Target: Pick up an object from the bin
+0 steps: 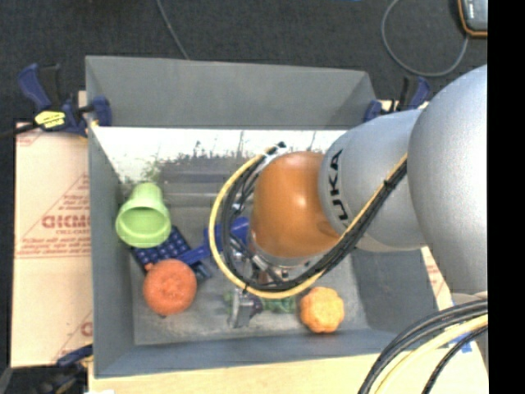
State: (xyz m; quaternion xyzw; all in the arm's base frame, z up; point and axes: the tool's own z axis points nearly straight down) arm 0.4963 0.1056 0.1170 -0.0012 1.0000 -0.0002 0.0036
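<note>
My gripper is down near the bin floor; can't tell if it's wide or narrow. Nearest thing: green bit just beside it, view-right. Orange ball view-left, yellow-orange ball farther right. Probably lowered into the gap between them to avoid bumping either ball.

High, slightly oblique, over bin

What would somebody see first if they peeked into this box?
The big silver robot arm with its round orange cover reaches in from the view's right, over the middle of the grey bin. Its hand is down near the front wall, between a bumpy orange ball on the left and a yellow-orange ball on the right. A lime-green cup lies on its side at the left.
</note>
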